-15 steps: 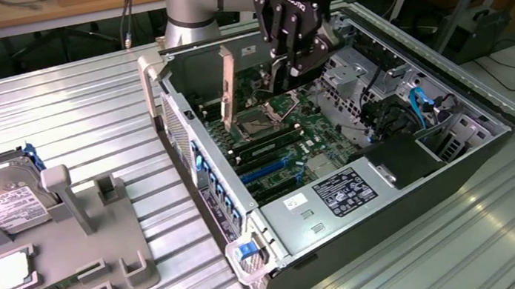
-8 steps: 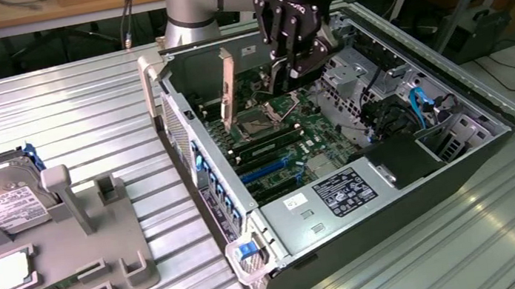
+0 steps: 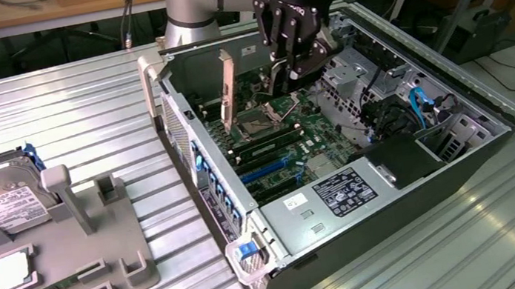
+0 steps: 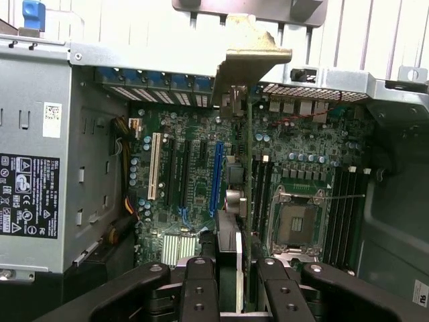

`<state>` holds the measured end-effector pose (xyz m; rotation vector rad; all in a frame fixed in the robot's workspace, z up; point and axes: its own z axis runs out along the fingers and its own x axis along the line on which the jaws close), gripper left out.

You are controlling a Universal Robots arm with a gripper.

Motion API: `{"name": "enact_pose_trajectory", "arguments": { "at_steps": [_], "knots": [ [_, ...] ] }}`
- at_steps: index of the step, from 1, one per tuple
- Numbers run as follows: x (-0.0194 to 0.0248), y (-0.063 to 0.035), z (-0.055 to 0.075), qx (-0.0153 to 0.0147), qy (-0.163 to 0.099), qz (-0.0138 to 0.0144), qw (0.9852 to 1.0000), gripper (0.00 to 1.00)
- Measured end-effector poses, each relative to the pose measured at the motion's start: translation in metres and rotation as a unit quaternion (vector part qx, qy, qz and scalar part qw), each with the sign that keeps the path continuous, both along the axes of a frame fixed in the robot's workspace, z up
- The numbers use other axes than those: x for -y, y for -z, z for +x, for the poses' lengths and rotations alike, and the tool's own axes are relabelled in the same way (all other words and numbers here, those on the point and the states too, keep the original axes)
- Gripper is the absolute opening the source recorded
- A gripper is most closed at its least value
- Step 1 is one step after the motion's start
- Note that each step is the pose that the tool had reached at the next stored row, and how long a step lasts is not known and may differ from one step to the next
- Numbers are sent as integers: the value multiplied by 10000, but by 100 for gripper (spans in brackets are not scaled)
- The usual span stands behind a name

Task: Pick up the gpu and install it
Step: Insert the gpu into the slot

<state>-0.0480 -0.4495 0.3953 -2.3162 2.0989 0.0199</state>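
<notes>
My gripper (image 3: 291, 79) is shut on the gpu (image 3: 227, 92), a thin dark card held on edge above the open computer case (image 3: 482, 148). The card's pale metal bracket points toward the case's rear wall. In the wrist view the gpu (image 4: 230, 258) runs edge-on from between my black fingers (image 4: 200, 292) out to its bracket (image 4: 251, 57). It hangs over the motherboard (image 4: 194, 134), beside the long blue slot (image 4: 216, 174). I cannot tell whether the card touches the board.
The case lies on its side on a slatted metal table (image 3: 84, 115). Inside are a processor socket (image 4: 295, 218) and a power supply (image 3: 344, 193). At the exterior view's left a grey holder (image 3: 81, 242) stands beside a silver hard drive (image 3: 1, 201).
</notes>
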Motion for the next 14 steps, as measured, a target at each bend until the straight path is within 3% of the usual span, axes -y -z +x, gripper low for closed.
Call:
{"name": "enact_pose_trajectory", "arguments": {
  "at_steps": [14],
  "knots": [
    [0, 65, 0, 0, 0, 1, 10000, 27]
  ]
}}
